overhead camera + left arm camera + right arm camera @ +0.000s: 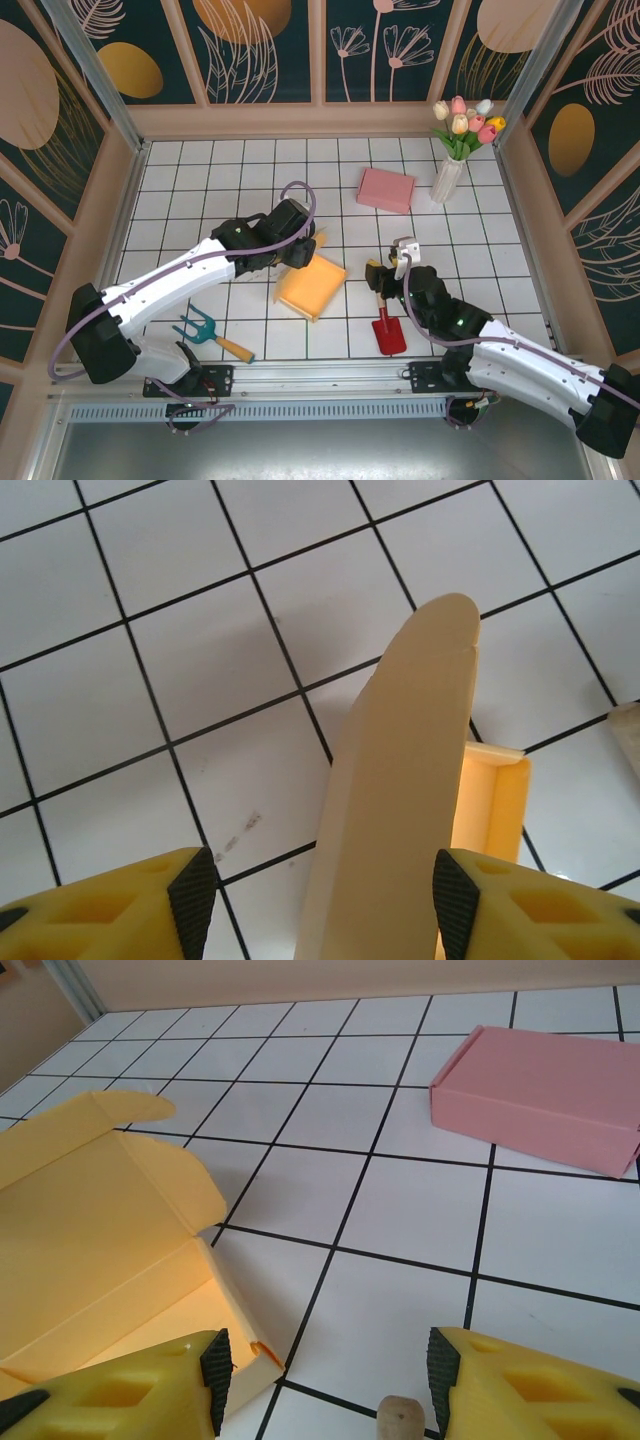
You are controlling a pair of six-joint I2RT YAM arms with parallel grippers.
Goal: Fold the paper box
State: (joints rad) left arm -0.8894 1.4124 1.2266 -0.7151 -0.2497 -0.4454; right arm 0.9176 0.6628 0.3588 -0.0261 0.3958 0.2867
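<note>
Left gripper (325, 880) has its two yellow fingers (190, 890) wide apart. The tall flap (400, 780) of the yellow paper box (312, 285) stands up between them, and the fingers do not seem to squeeze it. Right gripper (325, 1370) is spread apart too and holds nothing. It is held up, just beside the box on its right. The box sits near the middle of the white tiled table (200, 180), with its lid up and its tray showing.

I think the job now is to close the lid. To do it well, the left gripper should push the flap over gently towards the tray and not tug it. The right gripper could press the tray down so the light box does not slide. Go slow, because thin paper bends easily in the wrong spot. The rounded side tabs (185, 1175) need to tuck inside.
</note>
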